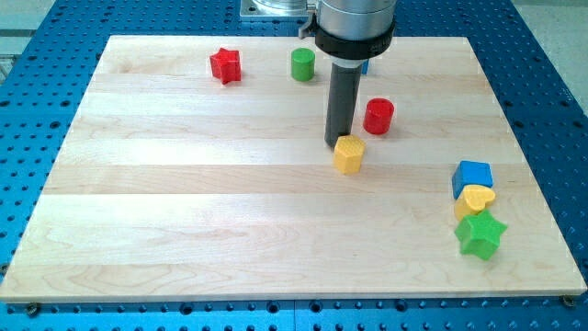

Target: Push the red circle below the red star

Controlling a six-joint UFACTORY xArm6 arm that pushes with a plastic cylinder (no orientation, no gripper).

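Note:
The red circle (378, 116) is a short red cylinder at the view's upper right of centre. The red star (225, 65) lies near the view's top left. My tip (335, 143) is the lower end of the dark rod. It stands just left of and slightly below the red circle, with a small gap between them. It touches or nearly touches the upper left edge of a yellow hexagon block (348, 154). The red star is far to the tip's upper left.
A green cylinder (302, 64) stands near the top, right of the red star. A blue block (365, 64) peeks out behind the rod's collar. At the right edge a blue cube (472, 176), a yellow heart (475, 199) and a green star (480, 233) cluster together.

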